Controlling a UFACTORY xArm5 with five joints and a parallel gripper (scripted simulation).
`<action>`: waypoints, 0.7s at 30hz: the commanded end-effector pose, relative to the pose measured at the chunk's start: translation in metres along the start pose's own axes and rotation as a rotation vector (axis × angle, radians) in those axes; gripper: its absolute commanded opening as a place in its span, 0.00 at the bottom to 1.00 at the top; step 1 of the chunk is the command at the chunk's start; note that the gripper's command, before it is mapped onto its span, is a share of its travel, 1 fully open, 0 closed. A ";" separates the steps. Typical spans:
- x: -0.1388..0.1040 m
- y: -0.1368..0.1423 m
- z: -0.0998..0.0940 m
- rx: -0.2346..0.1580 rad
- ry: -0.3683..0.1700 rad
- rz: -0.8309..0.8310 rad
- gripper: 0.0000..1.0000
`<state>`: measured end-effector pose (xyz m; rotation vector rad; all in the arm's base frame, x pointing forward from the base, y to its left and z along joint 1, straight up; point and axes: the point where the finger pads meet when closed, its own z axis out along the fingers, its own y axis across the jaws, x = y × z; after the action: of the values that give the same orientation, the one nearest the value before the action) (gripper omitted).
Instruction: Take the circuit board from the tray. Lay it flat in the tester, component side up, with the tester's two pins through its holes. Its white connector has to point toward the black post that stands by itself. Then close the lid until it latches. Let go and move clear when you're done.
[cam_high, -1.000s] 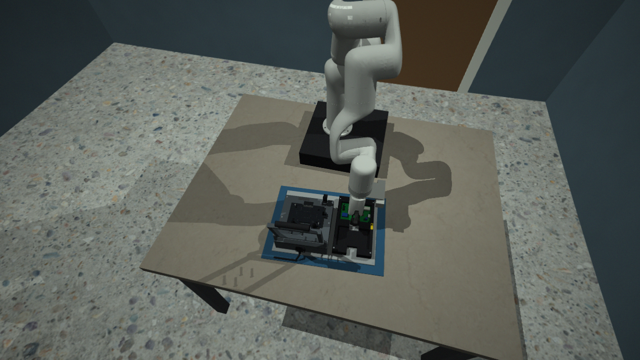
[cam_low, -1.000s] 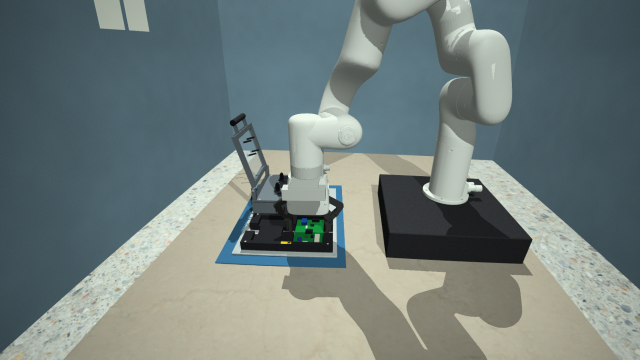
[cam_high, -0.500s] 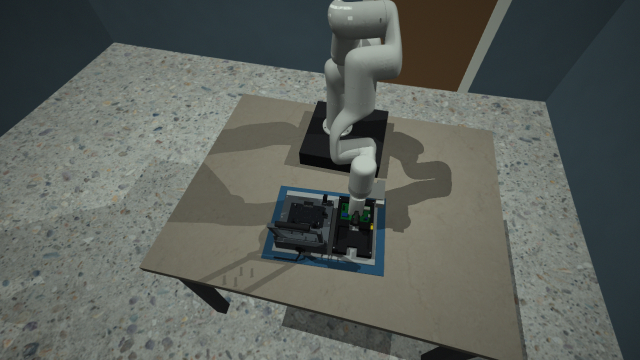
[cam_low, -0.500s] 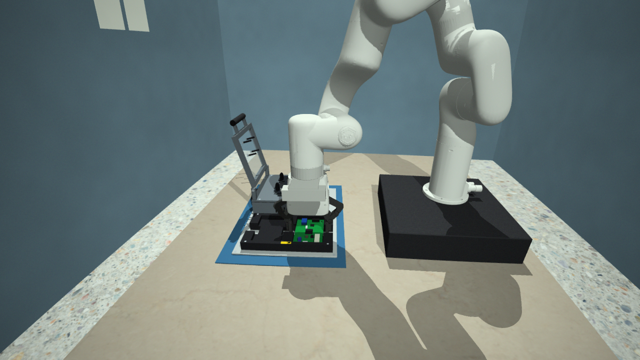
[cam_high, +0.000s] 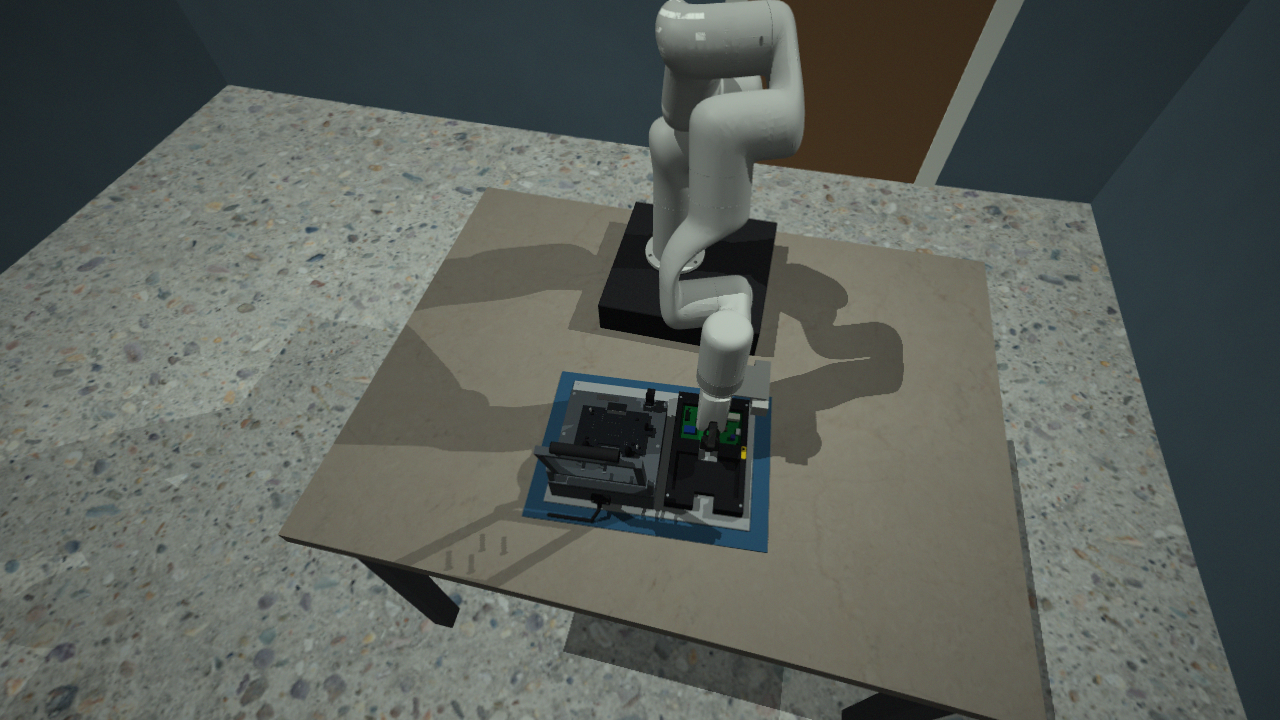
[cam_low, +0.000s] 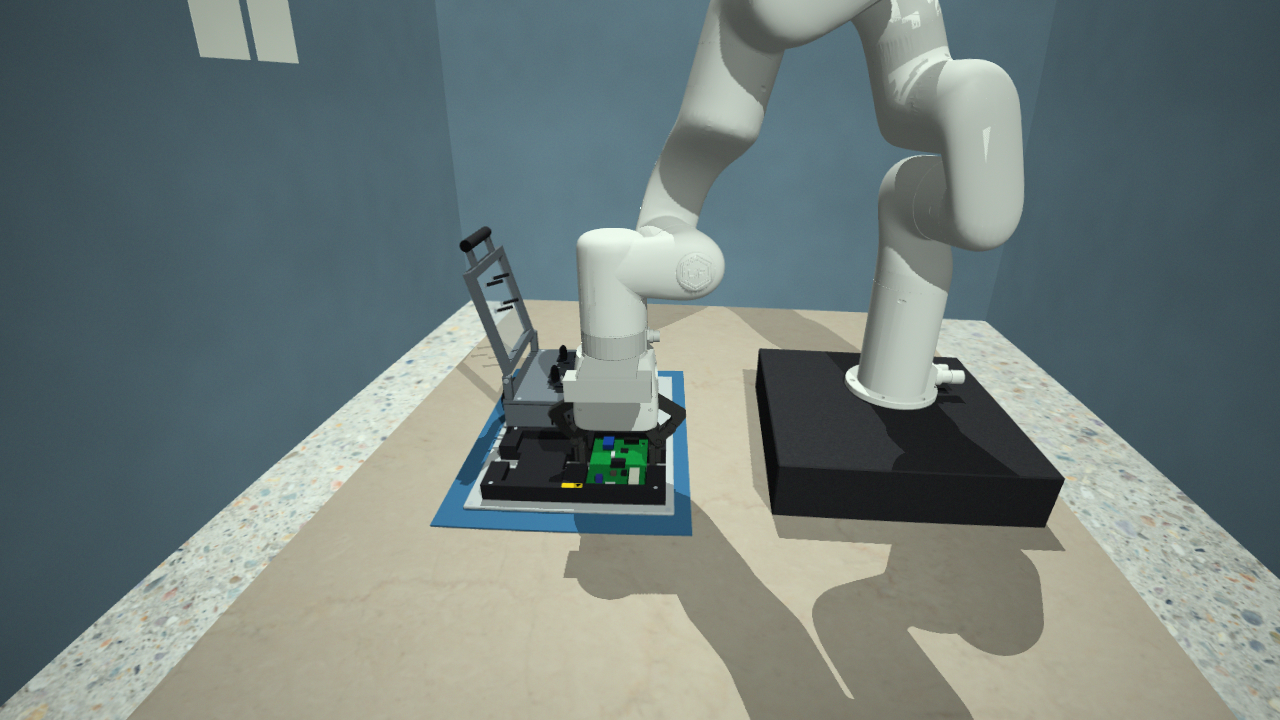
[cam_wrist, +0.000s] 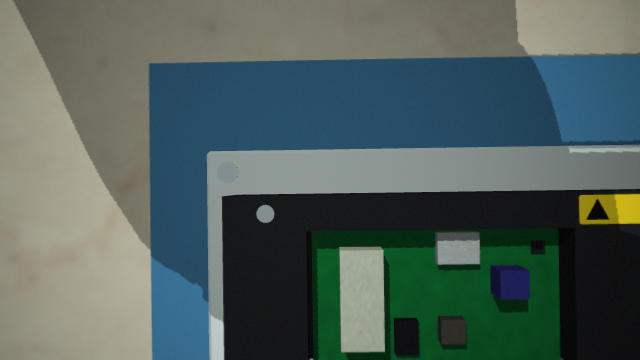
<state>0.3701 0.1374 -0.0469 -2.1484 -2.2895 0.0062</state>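
Around the circuit board (cam_high: 733, 438) (cam_low: 617, 458) (cam_wrist: 415, 290), down at the tray (cam_high: 698, 479) (cam_low: 537, 493) (cam_wrist: 265, 250), the gripper (cam_high: 711, 438) (cam_low: 619, 454) has its fingers spread wide, gripping nothing. Between and beneath them the board lies flat in its pocket, component side up; I judge the grasp is about to be made.

Just beside the fingers' work, across the tray's edge, the tester (cam_high: 657, 456) (cam_low: 537, 413) waits with its lid (cam_high: 590, 474) (cam_low: 487, 308) raised and no board in its nest. So nothing of the task is finished: lifting, turning if needed, seating on the pins, closing the lid and backing off all remain.

The board is a green, roughly rectangular plate. Near one edge stands a long off-white block; a smaller pale block, a blue cube, a black chip and a brownish one share its face. Which pale block is the white connector, I cannot settle. Its holes are not distinguishable either.
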 end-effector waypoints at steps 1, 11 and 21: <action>0.000 0.001 -0.001 -0.003 0.001 0.000 0.89; 0.000 0.001 -0.001 -0.003 0.001 0.000 0.89; 0.000 0.001 -0.001 -0.003 0.001 0.000 0.85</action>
<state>0.3701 0.1374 -0.0469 -2.1484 -2.2895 0.0062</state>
